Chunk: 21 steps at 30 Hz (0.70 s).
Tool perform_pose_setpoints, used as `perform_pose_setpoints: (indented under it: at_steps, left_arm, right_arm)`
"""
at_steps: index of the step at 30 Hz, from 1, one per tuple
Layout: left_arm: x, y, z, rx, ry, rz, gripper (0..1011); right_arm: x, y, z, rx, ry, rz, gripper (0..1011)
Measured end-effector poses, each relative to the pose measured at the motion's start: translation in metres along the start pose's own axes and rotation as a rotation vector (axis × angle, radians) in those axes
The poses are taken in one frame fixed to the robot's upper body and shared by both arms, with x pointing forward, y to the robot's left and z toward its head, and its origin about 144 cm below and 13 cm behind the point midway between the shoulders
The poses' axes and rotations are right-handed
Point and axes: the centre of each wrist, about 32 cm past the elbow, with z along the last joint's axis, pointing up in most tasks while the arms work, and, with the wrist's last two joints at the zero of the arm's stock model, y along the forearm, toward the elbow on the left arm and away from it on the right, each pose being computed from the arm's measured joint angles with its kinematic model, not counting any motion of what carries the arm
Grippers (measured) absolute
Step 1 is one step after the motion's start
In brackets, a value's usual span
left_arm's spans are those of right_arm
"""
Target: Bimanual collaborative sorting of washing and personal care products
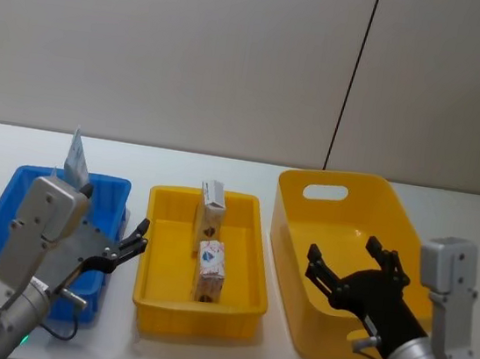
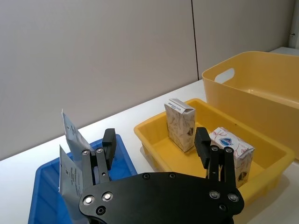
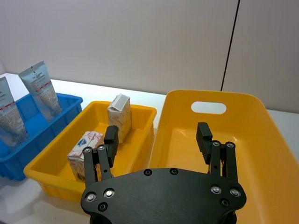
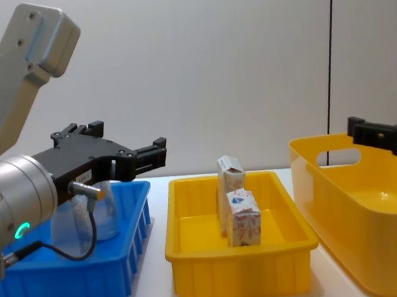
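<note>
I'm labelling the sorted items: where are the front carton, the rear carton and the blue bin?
front carton [image 1: 210,269]: head view, on its printed face.
rear carton [image 1: 209,215]: head view, on its near face.
blue bin [image 4: 65,286]: chest view, on its front wall.

Ends each arm in matte black: left gripper [image 1: 136,245] and right gripper [image 1: 353,261], slim paired fingers on curved plates dotted with silver screws [image 3: 108,192]. Carries a boxy pale-grey housing [image 1: 50,208] on each wrist, over a rounded silver forearm [image 4: 13,201]. Shows a green light [image 4: 21,231] and a thin black cable [image 4: 55,255] on the left arm.
</note>
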Motion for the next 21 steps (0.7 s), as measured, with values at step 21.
perform_pose_setpoints:
  at_steps: [21]
  left_arm:
    - [0.0, 0.0, 0.0, 0.0, 0.0, 0.0, 1001]
  right_arm:
    - [-0.029, 0.056, 0.011, -0.086, 0.021, 0.045, 1002]
